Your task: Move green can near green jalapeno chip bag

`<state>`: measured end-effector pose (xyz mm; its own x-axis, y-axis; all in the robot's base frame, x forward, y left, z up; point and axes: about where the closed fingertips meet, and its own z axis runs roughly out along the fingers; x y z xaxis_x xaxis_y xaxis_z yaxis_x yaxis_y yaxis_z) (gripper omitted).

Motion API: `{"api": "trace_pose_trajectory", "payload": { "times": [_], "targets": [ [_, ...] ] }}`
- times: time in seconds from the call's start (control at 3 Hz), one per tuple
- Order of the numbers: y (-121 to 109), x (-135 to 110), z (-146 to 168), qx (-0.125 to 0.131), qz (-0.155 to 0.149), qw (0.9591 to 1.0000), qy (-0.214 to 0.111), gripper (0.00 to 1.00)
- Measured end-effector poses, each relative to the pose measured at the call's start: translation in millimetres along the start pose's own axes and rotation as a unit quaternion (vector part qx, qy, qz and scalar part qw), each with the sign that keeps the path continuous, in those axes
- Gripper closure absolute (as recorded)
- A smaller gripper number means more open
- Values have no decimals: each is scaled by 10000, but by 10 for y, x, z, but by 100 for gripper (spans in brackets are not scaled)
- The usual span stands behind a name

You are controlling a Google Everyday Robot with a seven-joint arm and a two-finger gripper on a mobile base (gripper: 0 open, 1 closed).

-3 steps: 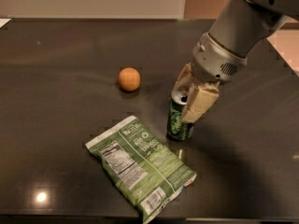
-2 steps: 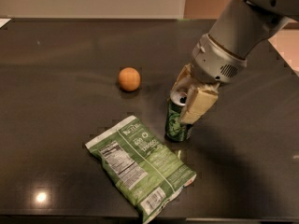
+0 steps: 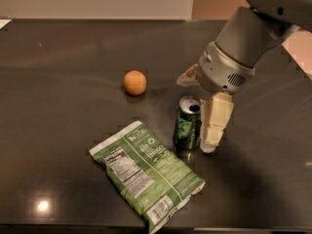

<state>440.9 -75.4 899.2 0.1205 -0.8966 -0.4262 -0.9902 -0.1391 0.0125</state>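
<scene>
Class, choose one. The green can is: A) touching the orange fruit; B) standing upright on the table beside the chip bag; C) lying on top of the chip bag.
B: the green can stands upright on the table by the green jalapeno chip bag, the end effector open around it.

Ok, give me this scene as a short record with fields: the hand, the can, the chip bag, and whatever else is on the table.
hand: low over the table's right half, right beside the green can
green can: upright on the table, top opened, close to the bag's upper right edge; contact unclear
green jalapeno chip bag: lying flat, nutrition label up, front centre
orange: alone, behind the bag, left of the can
table: dark, glossy
</scene>
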Motion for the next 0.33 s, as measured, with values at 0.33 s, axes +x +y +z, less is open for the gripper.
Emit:
{"api": "trace_pose_trajectory", "payload": {
  "times": [0.33],
  "targets": [
    [0,0,0,1,0,10000,0,0]
  ]
}}
